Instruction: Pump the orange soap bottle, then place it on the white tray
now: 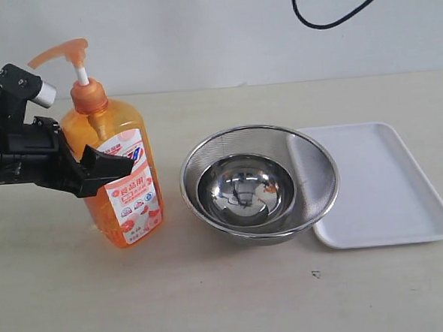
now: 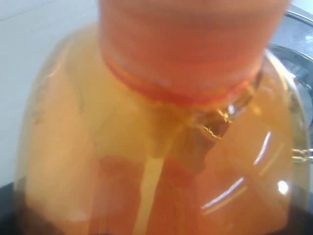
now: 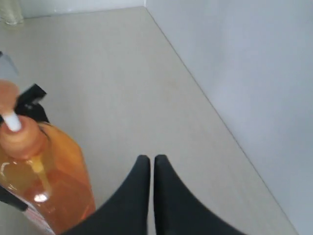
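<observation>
Currently the left gripper (image 1: 112, 159) is clamped on the orange soap bottle (image 1: 130, 202), about mid-body. One black finger (image 1: 105, 167) lies across the front, over the top edge of the label (image 1: 137, 197); the other is hidden behind the bottle. The jaws stand fairly wide, bottle between them. The left wrist view is all bottle: orange collar (image 2: 190, 44) and shoulder fill it, blurred, too close to see the fingers.

The bottle stands on the table (image 1: 215, 302) at the left, roughly upright, with its base looking down on the surface; I can't tell for sure that it is not lifted. The pump head (image 1: 64, 51) is up on its white stem, spout pointing left, nothing touching it.

The right gripper (image 3: 152, 159) is out of the exterior view. In its wrist view the two black fingers (image 3: 139, 191) sit nearly together with a hairline gap, nothing between them. It is above bare table next to the wall (image 3: 244, 73), apart from the bottle.

The white tray (image 1: 381, 186) is at the right, flat on the table, well apart from the bottle. A mesh bowl (image 1: 315, 164) sits between them with its right side over the tray's left edge, and a smaller steel bowl (image 1: 245, 191) sits inside it. The right arm's black cable (image 1: 333, 20) hangs in front of the wall.
</observation>
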### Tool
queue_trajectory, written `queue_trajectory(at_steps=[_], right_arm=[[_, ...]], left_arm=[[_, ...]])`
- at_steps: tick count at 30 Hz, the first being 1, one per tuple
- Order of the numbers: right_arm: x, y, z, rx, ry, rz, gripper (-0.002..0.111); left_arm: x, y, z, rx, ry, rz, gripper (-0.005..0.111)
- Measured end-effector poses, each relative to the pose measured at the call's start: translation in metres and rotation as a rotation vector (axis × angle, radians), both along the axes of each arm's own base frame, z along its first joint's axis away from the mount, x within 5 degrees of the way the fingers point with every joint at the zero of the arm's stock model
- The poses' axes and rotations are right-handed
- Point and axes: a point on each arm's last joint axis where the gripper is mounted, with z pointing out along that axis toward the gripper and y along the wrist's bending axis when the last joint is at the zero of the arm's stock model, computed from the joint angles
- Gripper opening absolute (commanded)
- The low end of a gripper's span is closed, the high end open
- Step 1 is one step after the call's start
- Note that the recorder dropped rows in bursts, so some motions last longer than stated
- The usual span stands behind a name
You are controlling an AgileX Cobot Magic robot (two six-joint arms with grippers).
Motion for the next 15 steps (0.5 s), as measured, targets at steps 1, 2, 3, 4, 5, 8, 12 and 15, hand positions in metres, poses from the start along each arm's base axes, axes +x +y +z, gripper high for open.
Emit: queue_trajectory(at_steps=[1,2,3,4,5,8,12,15], right_arm=[[-0.005,0.006,0.004,0.004,-0.018,0.022,0.000],[-0.010,0.011,0.006,0.009,-0.029,0.041,0.000],[-0.015,0.018,0.008,0.013,-0.038,0.064,0.000],[-0.019,0.023,0.010,0.016,-0.042,0.079,0.000],[-0.023,0.028,0.012,0.017,-0.050,0.095,0.000],[-0.034,0.042,0.012,0.009,-0.071,0.150,0.000],[-0.045,0.056,0.011,-0.005,-0.110,0.220,0.000],[-0.051,0.063,0.011,-0.010,-0.125,0.252,0.000]], left_arm=[[0.000,0.000,0.000,0.000,0.000,0.000,0.005],[0.000,0.000,0.000,0.000,0.000,0.000,0.005],[0.000,0.000,0.000,0.000,0.000,0.000,0.005],[0.000,0.000,0.000,0.000,0.000,0.000,0.005],[0.000,0.000,0.000,0.000,0.000,0.000,0.005],[0.002,0.001,0.001,0.009,-0.002,0.016,0.005],[0.008,0.003,0.004,0.040,-0.016,0.048,0.005],[0.011,-0.007,0.007,0.112,-0.028,0.091,0.005]])
